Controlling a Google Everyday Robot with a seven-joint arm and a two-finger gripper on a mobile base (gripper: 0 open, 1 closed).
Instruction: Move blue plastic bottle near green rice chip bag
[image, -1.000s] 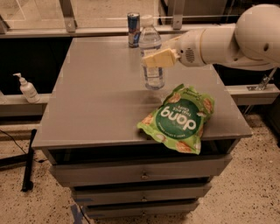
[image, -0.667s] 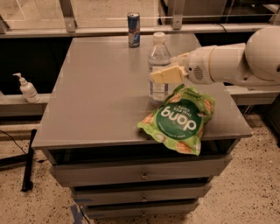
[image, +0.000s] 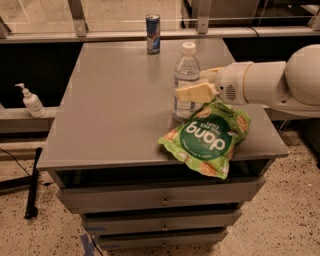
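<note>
Beside the glossy green rice chip bag (image: 207, 140), the cream gripper's (image: 188, 93) jaws clamp the upright clear blue plastic bottle (image: 186, 69).

Bottle (image: 186, 70) and bag (image: 207, 142) stood together on the table (image: 115, 100).
The bag lay at the table's front right corner, overhanging the front edge. The bottle stood upright just behind the bag's left end, and the gripper (image: 192, 92), reaching in from above the bag's right, closed round it. The can (image: 153, 34) stood well behind the bag, at the table's back edge. The pump bottle (image: 31, 100) sat far left of the bag, off the table. Drawers (image: 160, 200) were stacked below the bag.
</note>
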